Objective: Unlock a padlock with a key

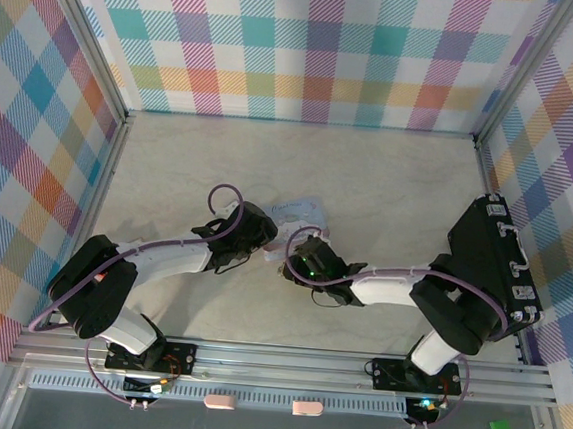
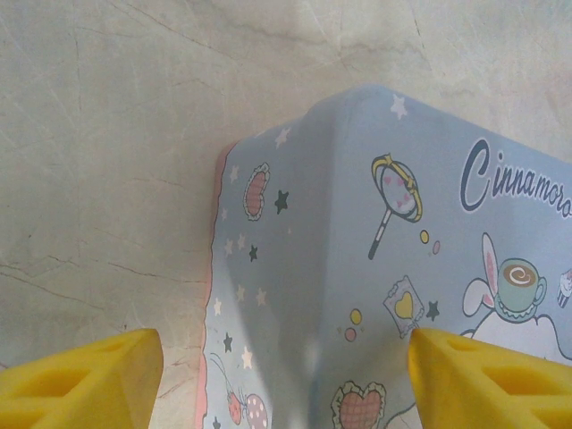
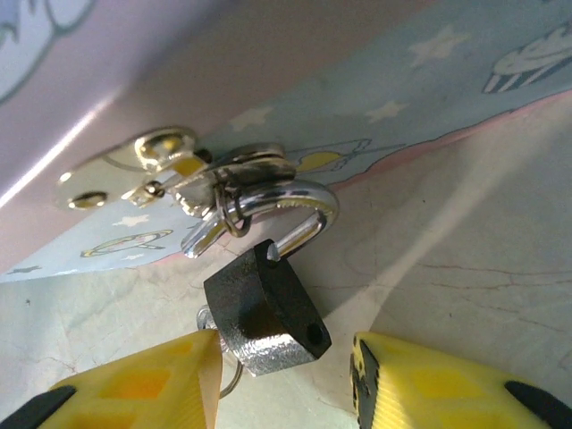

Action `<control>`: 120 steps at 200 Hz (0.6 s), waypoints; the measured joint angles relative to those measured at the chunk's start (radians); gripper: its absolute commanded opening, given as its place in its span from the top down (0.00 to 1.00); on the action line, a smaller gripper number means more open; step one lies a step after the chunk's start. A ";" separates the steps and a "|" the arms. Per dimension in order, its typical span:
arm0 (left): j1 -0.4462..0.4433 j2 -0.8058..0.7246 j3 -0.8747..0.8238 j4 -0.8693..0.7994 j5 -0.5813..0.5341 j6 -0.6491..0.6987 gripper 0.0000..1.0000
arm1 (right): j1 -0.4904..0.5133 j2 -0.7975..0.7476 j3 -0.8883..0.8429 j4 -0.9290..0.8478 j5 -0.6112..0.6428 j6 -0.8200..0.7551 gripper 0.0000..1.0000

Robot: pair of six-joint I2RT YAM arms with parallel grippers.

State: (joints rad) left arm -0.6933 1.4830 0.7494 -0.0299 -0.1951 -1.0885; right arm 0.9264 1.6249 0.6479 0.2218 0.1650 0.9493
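1. My left gripper (image 2: 286, 344) is spread wide and holds nothing. Its yellow fingers (image 2: 85, 382) sit on either side of a corner of the pale-blue cartoon tin (image 2: 357, 268).
2. The tin lies on the marbled table (image 2: 107, 134), between my two arms in the top view.
3. My right gripper (image 3: 284, 350) is also parted and empty, low over the table at the tin's edge.
4. The padlock (image 3: 268, 308) hangs tilted between those fingers, its shackle (image 3: 299, 201) threaded through the tin's brass hasp (image 3: 170, 165).
5. The finger on that view's left sits just beside the padlock's body; I cannot tell if it touches.
6. A thin wire ring (image 3: 234, 382) peeks out beneath the padlock.
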 measured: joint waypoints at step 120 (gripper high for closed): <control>0.000 -0.008 -0.021 0.030 -0.002 -0.012 0.29 | 0.005 0.106 0.163 -0.126 0.048 -0.006 0.66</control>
State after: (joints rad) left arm -0.6933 1.4754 0.7284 -0.0002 -0.1967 -1.1004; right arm 0.9314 1.7309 0.8108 0.0959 0.2127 0.9432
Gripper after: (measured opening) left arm 0.707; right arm 0.362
